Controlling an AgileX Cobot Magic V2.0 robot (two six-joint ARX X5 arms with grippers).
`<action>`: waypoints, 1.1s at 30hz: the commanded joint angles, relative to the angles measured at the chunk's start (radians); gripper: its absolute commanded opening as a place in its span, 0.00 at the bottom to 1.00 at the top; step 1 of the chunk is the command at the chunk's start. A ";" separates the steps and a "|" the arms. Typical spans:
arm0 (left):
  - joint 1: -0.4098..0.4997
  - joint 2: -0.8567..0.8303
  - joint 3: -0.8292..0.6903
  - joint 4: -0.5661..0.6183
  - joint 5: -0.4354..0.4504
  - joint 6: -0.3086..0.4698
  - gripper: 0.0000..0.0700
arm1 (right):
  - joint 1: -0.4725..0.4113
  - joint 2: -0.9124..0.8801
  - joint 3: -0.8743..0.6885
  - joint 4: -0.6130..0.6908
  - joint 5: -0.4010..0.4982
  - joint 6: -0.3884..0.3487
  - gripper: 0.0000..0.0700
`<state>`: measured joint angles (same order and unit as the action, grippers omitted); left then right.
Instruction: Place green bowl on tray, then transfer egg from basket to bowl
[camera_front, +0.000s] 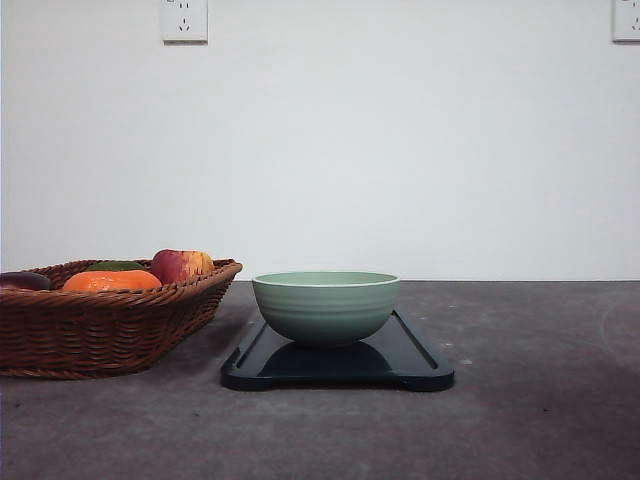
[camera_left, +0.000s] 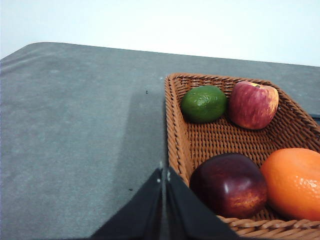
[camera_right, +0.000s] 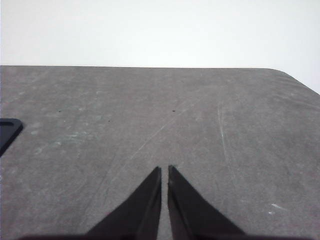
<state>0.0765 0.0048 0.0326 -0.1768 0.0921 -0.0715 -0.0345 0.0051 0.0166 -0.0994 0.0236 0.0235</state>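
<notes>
Green bowl on tray.

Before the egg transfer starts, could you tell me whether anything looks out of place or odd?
The green bowl sits upright on the tray; nothing is spilled or damaged. One oddity: the basket shows only fruit; no egg can be made out.

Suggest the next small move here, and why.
Probably open the left claw, shut beside the basket, to search it. The green bowl already sits on the tray, but I see no egg among the fruit, so the target is uncertain.
</notes>
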 joint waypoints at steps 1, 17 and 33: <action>0.000 -0.002 -0.019 -0.008 0.000 -0.003 0.00 | 0.000 -0.002 -0.005 0.011 0.003 0.011 0.02; 0.000 -0.001 -0.019 -0.008 0.000 -0.003 0.00 | 0.000 -0.002 -0.005 0.011 0.003 0.011 0.02; 0.000 -0.002 -0.019 -0.008 0.000 -0.003 0.00 | 0.000 -0.002 -0.005 0.011 0.003 0.011 0.02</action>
<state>0.0762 0.0048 0.0326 -0.1768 0.0921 -0.0715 -0.0345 0.0051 0.0166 -0.0994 0.0236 0.0235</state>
